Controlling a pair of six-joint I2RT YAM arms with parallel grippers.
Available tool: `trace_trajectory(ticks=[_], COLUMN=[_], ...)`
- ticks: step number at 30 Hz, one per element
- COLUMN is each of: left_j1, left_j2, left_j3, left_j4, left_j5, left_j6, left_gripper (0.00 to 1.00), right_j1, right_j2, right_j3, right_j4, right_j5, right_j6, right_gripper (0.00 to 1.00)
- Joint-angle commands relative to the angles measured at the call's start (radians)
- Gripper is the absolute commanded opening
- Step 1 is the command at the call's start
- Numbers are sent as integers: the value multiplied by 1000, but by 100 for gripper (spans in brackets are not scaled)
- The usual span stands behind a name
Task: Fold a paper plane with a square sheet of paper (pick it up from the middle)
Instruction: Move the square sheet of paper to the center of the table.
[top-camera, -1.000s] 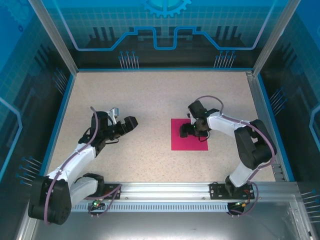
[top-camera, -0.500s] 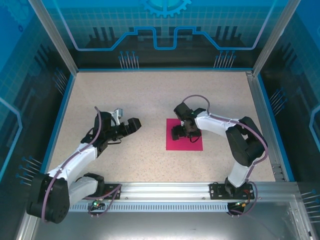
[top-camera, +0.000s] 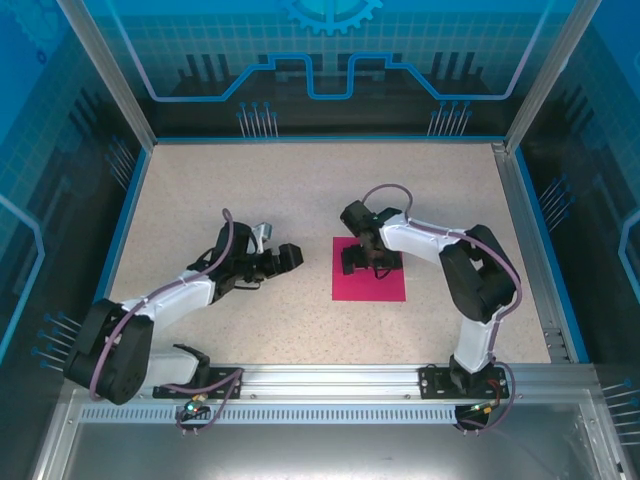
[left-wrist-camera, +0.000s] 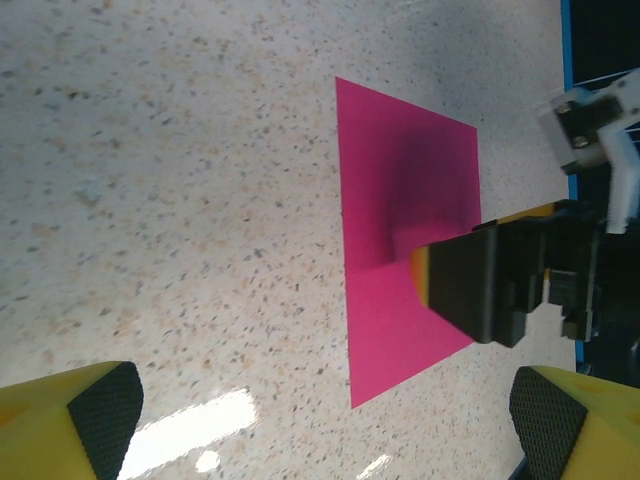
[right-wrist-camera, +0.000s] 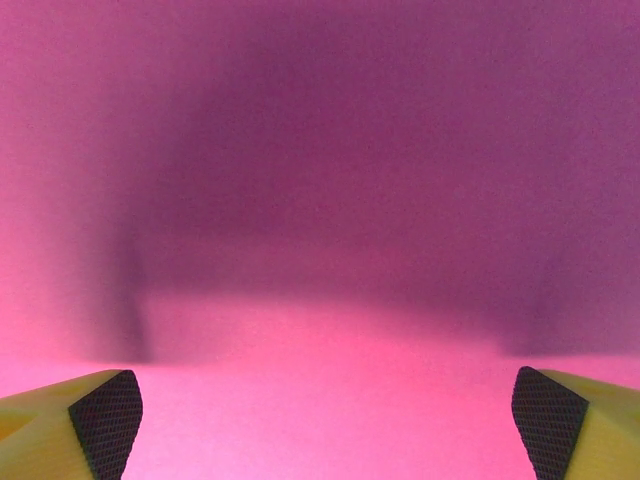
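Top view, sheet: I see the square sheet of paper (top-camera: 372, 282) lying flat on the speckled table (top-camera: 250, 190), right of centre, its edges roughly square to the table's sides.
Top view, right tool: the right gripper (top-camera: 357, 264) is over the sheet's far-left part, pointing down at it. From here I cannot judge its jaw gap.
Top view, left tool: the left gripper (top-camera: 289, 256) sits raised over bare table just left of the sheet, apart from it and aimed toward it.
Left wrist view, sheet: the square sheet of paper (left-wrist-camera: 400, 170) lies ahead of my fingers, flat, with one corner toward the camera.
Left wrist view, left tool: the left gripper (left-wrist-camera: 328, 415) is spread wide, with one black pad (left-wrist-camera: 105, 412) in each lower corner and nothing between them but table.
Left wrist view, right tool: the right gripper's dark finger (left-wrist-camera: 485, 285) comes down onto the pink area and casts a shadow there. I cannot tell whether it touches.
Right wrist view, sheet: the square sheet of paper (right-wrist-camera: 320, 180) is very close beneath, with a broad shadow across its upper part.
Right wrist view, right tool: the right gripper (right-wrist-camera: 328, 425) has its jaws wide, pads (right-wrist-camera: 548, 418) at the far corners, gripping nothing.
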Motion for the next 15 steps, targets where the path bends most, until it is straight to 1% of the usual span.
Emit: trace_trajectory(ticks=[1,8,15], left_j1=[-11,-12,-12], left_j2=[26,36,35], left_j3=[39,48,46], left_j4=[21,0,-14], left_j5=[-15,-43,-61], left_j6=[30,34,41], left_gripper=[99,98,98], right_j1=[31,41,46], right_j2=[36,96,182], right_j3=[40,56,25], right_j4=[-44,-51,-23], right_j5=[-6,-6,-45], right_j6=[10,5,7], right_gripper=[99,99,100])
